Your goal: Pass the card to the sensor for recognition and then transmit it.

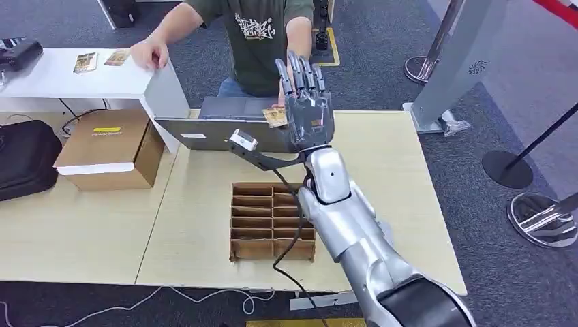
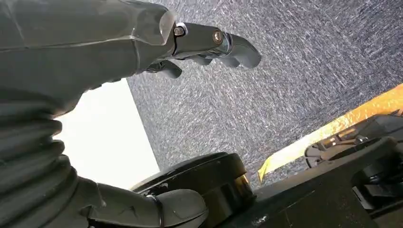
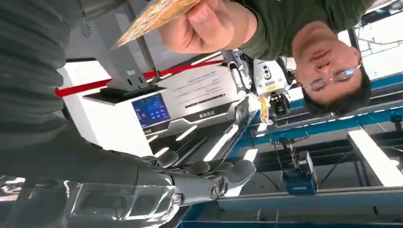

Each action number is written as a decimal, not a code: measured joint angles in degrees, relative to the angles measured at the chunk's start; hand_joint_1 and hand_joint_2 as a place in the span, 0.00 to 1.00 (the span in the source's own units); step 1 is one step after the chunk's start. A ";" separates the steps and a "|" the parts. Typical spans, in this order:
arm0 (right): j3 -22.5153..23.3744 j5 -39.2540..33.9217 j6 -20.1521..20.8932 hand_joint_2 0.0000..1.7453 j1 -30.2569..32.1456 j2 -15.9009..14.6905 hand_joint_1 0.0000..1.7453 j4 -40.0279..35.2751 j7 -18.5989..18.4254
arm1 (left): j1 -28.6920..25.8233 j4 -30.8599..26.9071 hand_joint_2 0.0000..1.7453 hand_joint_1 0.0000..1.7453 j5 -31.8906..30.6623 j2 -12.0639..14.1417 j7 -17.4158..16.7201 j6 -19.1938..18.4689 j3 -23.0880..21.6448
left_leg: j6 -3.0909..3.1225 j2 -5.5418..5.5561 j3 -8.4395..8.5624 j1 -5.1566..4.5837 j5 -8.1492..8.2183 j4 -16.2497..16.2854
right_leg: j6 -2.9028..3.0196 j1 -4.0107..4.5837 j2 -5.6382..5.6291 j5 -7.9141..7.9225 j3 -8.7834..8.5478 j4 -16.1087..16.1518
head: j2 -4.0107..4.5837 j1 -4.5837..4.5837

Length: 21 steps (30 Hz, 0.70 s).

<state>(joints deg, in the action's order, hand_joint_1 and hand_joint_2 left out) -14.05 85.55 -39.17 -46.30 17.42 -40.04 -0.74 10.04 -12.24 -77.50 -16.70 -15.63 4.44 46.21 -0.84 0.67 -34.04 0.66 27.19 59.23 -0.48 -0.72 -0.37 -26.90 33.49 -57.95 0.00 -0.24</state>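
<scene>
Yellow-brown and small, the card is sitting at the raised right hand, just above the laptop on the surface. The right wrist view is showing something more: a person's hand is pinching the card, so it is likely being passed over (I cannot tell whether the robot's fingers are gripping it too). The left hand is hanging over the carpet, fingers extended, holding nothing.
</scene>
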 joint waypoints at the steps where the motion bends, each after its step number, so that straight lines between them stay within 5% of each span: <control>1: 0.00 0.00 -0.02 1.00 0.00 0.00 0.00 0.16 -0.09 | 0.02 0.00 1.00 0.00 -0.07 0.05 -0.02 -0.15 -0.13 | 0.00 0.00 0.00 0.00 0.00 0.00 | 0.00 0.00 0.00 0.00 0.00 0.00 | 0.02 0.00; 19: 0.02 0.37 1.22 1.00 0.52 -0.22 0.00 -1.99 -1.20 | 0.23 0.00 1.00 0.00 0.15 0.44 -0.85 -1.29 -1.62 | 0.00 -0.02 0.01 0.00 0.00 0.00 | 0.00 0.00 -0.03 0.00 0.03 0.00 | 0.00 0.00; 20: 0.02 0.37 1.40 1.00 0.57 -0.22 0.02 -2.05 -1.20 | 0.25 0.00 1.00 0.00 0.24 0.44 -0.94 -1.31 -1.62 | 0.00 -0.02 0.01 0.00 0.00 0.00 | 0.00 0.00 -0.03 0.00 0.03 0.00 | 0.02 0.00; 21: 0.02 0.35 1.60 1.00 0.59 -0.22 0.18 -2.05 -1.18 | 0.25 0.00 1.00 0.00 0.39 0.44 -1.03 -1.33 -1.62 | 0.00 -0.02 0.01 0.00 0.00 0.00 | 0.00 0.00 -0.03 0.00 0.03 0.00 | 0.02 0.00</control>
<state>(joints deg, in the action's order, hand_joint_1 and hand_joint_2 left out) -14.03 85.90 -37.57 -45.72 17.20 -42.10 -1.92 10.29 -12.24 -77.11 -16.26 -16.66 3.10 44.59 -0.84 0.64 -34.03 0.66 27.19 59.23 -0.48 -0.71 -0.40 -26.90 33.52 -57.95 0.02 -0.24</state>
